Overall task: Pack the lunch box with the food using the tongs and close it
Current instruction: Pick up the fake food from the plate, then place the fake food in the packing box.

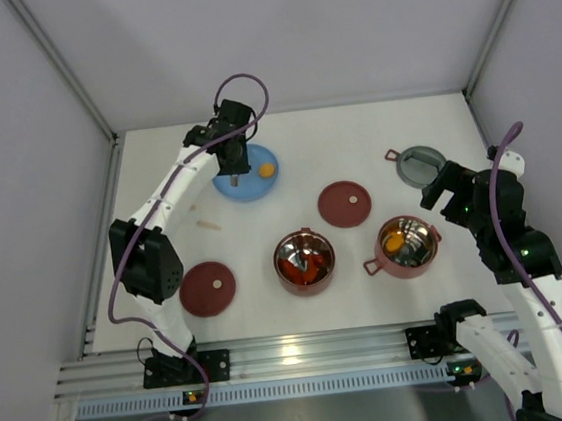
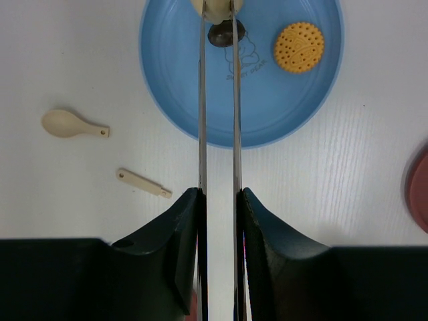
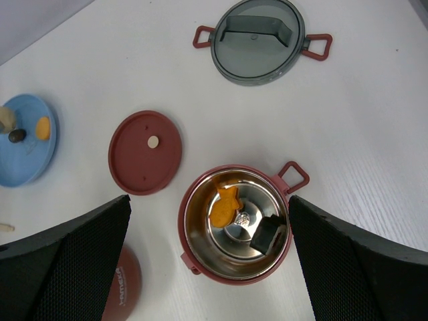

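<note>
- White tabletop [image 1: 374,140] is carrying everything in front of you.
- Your left gripper [image 2: 219,200] is clamping partly closed on the tongs [image 2: 202,100], reaching over the blue plate [image 2: 281,107].
- Tong tips seem to be pinching the pale beige piece [image 2: 215,8], though the frame edge is cutting them off.
- Your right gripper [image 3: 208,200] is gaping wide, holding nothing, hovering over a lunch box bowl [image 3: 200,261].

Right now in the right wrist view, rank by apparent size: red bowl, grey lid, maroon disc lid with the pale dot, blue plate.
1. red bowl, nearest the camera.
2. grey lid.
3. maroon disc lid and blue plate: they look alike. The plate sits at the frame edge and farther off, so no ranking.
</note>
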Controlling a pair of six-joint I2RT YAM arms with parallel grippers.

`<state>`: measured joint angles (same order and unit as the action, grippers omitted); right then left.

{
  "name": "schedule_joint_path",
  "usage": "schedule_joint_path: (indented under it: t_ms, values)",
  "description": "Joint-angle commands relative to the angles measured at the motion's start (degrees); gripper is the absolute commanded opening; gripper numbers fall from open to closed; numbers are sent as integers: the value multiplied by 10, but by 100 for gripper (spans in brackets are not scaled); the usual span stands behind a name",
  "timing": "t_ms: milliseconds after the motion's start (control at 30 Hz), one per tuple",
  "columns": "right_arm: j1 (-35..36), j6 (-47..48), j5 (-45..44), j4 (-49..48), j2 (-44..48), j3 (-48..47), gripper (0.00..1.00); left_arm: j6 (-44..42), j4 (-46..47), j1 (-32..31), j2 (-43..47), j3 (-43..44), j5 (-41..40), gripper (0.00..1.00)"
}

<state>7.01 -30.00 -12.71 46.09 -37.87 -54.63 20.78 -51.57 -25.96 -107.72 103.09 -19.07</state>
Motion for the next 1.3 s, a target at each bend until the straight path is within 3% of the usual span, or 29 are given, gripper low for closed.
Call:
schedule_joint_path:
  t_ms: [0,300,500,800,1267]
  values:
    - [-5,6,3,-17,5,2,99,-8,-4,1,53,26,-3,1]
    - [-6,2,3,-18,5,4,100,-12,-11,-7,82,25,5,0]
    - [-6,1,1,-17,4,1,99,-15,-3,-39,118,21,52,0]
    - [-6,-1,-12,-6,8,-14,100,-34,11,-187,158,24,116,0]
    - [-6,-1,-28,13,16,-35,99,-48,33,-313,181,-27,252,0]
